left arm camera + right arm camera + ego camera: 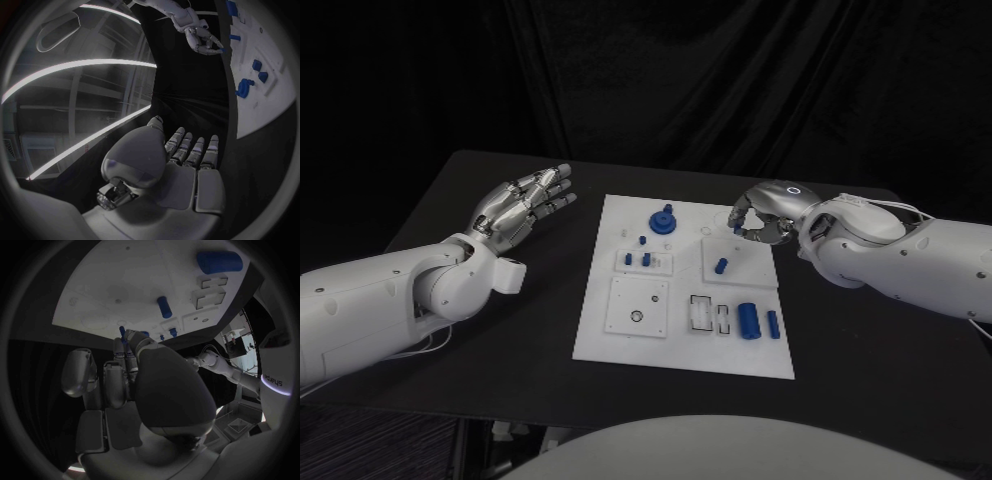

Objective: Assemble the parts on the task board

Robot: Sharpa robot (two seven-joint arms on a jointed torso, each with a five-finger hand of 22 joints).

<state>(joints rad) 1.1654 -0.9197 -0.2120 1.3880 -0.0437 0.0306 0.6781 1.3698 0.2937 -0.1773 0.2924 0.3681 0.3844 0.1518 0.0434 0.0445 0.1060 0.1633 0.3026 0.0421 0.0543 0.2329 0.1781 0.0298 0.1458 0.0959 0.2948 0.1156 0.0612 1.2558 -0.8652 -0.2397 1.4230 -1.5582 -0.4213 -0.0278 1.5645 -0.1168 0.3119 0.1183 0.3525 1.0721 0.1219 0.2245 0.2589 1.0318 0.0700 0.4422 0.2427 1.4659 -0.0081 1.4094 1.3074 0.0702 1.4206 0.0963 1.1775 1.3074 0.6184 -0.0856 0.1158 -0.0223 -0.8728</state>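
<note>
task board lies mid-tabletop, blue parts on it, mostly toward its far and right edges | right hand at board's far right corner, fingers curled in; whether it pinches anything I cannot tell | left hand off board's left edge, fingers spread, holding nothing

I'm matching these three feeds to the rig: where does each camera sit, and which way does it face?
Head view: from the robot's head, down at the task board; both arms enter, left hand, right hand.
Left wrist view: behind the left hand, facing across the table to the board's edge and the right hand.
Right wrist view: behind the right hand, facing the board.
All share the board.
</note>
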